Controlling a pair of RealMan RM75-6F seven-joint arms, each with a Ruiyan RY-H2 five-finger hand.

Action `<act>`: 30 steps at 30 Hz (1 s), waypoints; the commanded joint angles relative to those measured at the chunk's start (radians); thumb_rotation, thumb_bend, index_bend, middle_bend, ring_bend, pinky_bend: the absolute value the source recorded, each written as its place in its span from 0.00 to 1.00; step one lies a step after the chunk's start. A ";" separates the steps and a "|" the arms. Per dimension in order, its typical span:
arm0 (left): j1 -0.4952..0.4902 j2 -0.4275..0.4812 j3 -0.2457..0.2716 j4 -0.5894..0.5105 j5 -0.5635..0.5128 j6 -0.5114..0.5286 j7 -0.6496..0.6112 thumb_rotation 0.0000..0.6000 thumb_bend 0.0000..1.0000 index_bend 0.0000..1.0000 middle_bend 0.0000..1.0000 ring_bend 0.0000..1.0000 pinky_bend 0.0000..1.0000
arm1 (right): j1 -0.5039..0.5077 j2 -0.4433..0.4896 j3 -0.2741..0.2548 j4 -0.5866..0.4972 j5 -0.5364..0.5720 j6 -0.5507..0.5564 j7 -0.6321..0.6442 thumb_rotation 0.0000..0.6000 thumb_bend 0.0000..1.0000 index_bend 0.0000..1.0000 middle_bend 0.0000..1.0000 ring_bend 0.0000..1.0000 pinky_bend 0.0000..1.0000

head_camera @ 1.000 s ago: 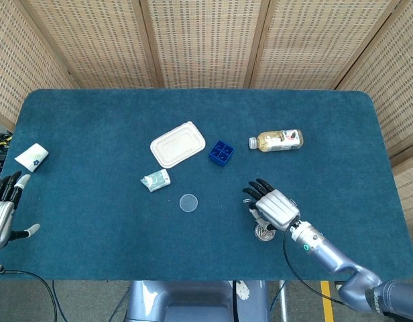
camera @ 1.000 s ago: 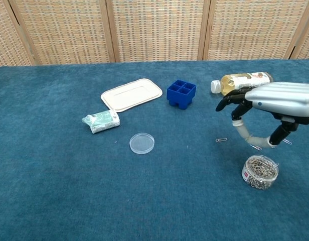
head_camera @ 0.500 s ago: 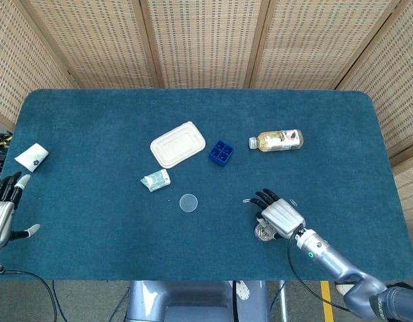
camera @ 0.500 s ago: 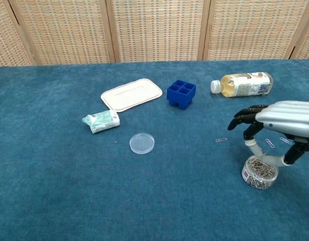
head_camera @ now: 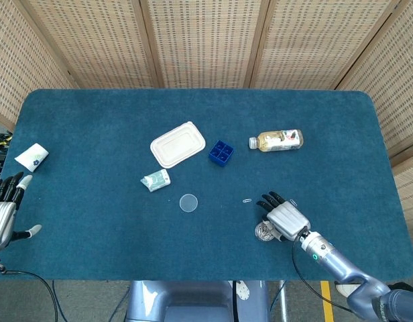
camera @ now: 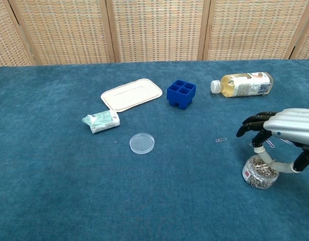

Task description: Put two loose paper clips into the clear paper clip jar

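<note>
- Head view shows one blue table (head_camera: 92,121) spread with small goods, woven screens behind it.
- One robot right hand (camera: 287,131) hovers low over the jar, fingers curled forward and a thumb reaching over the rim to the index fingertip; whether anything is pinched there cannot be told.
- One left hand (head_camera: 1,213) hovers at the table's near left edge, fingers apart, holding nothing.
- One beige lidded tray (head_camera: 178,143) lies near the middle, one drink bottle (head_camera: 277,140) on its side to the right, well apart.
- One blue four-cell box (head_camera: 220,152) stands between tray and bottle.
- One small wrapped packet (head_camera: 155,180) lies in front of the tray; one folded white packet (head_camera: 31,157) sits far left.
- One clear paper clip jar (camera: 260,172), open and heaped with clips, stands right under the right hand. It looks light and easy to tip, best steadied by its wall.
- One clear round lid (camera: 142,143) lies apart, near the centre.
- One loose paper clip (camera: 221,139) lies plainly on the cloth left of the jar; more (camera: 270,144) seem to lie behind the hand, count unclear. Thin, stiff and slippery, each lies flat against the cloth and likely wants a fingertip pinch at its edge.
</note>
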 commanded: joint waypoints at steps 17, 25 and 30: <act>0.000 0.003 0.000 0.001 0.001 0.000 -0.006 1.00 0.11 0.00 0.00 0.00 0.00 | -0.010 0.010 0.020 -0.039 -0.017 0.038 -0.018 1.00 0.21 0.51 0.13 0.00 0.00; 0.002 0.007 -0.001 0.000 0.002 0.002 -0.014 1.00 0.11 0.00 0.00 0.00 0.00 | 0.008 0.043 0.083 -0.092 0.006 0.063 -0.018 1.00 0.21 0.51 0.13 0.00 0.00; 0.001 0.009 -0.001 -0.001 0.002 0.001 -0.016 1.00 0.11 0.00 0.00 0.00 0.00 | 0.040 0.030 0.134 -0.095 0.085 0.010 -0.038 1.00 0.22 0.51 0.13 0.00 0.00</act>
